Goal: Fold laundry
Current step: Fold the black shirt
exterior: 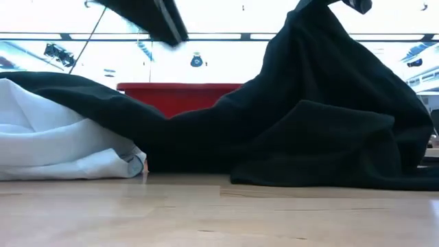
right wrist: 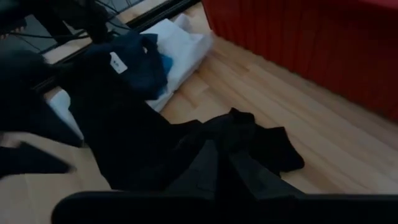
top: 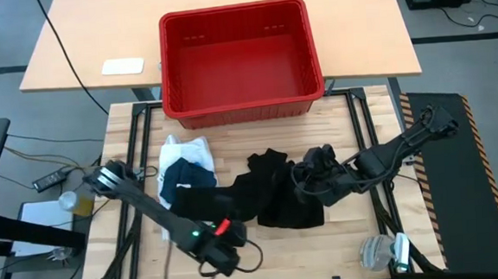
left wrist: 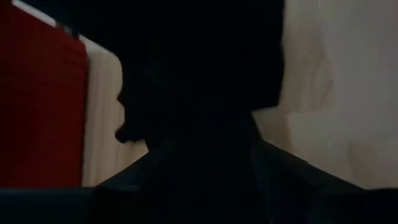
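Black cloth makes up most of the load: a large black garment (top: 274, 194) lies crumpled at the middle of the table (top: 343, 116), between the two arms and in front of the red crate (top: 240, 58) that sits at the far edge. Toward the table's left side, a white shirt (top: 180, 152) lies under a dark navy piece (top: 182, 174), with part of the large black garment (top: 192, 199) just nearer. A small bright blue scrap (right wrist: 165, 62) shows between them in the right wrist view.

Right gripper (top: 308, 177): pressed together on a bunch of the large black garment, which the low view shows drawn up into a peak on that side.

Left gripper (top: 221, 249): near the front edge, left of centre. Its wrist view is mostly dark cloth, but the fingers are partly open, not pinching.

Handling assessment: all pieces look light, limp and non-fragile. They will sag, drag and bunch rather than hold shape, and should slide easily on the wood. A single pinch only raises a tent of fabric. In my judgement, hold is best taken at a hem, waistband or leg end, two points well apart, so the cloth can be spread flat before creasing.

Risk: one garment dragging its neighbour along where they overlap.
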